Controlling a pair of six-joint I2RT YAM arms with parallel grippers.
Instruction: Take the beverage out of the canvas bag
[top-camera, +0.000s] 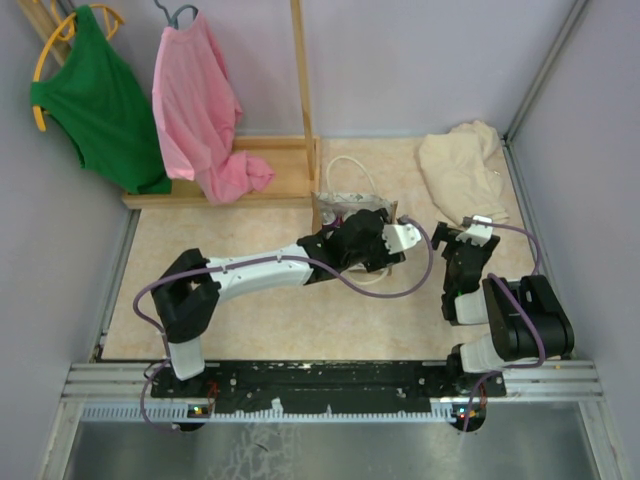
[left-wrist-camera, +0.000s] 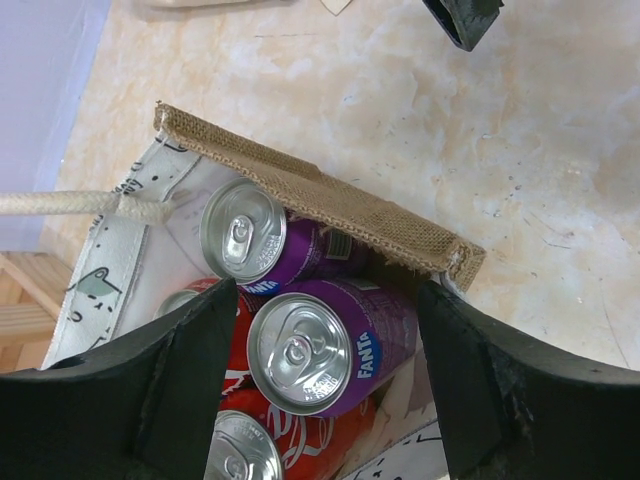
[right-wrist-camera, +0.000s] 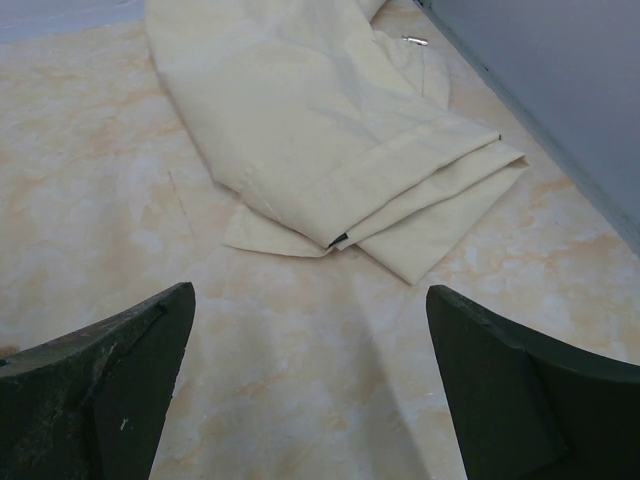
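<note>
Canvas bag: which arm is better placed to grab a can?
Left. The left end effector hangs open over a purple Fanta can in the canvas bag; the right end effector faces the cream cloth.

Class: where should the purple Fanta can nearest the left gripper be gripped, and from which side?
Grip the Fanta can on its wall just below the top rim, entering through the mouth of the canvas bag. Its top faces the left gripper, whose open fingers straddle it; neighbouring cans block other sides.
</note>
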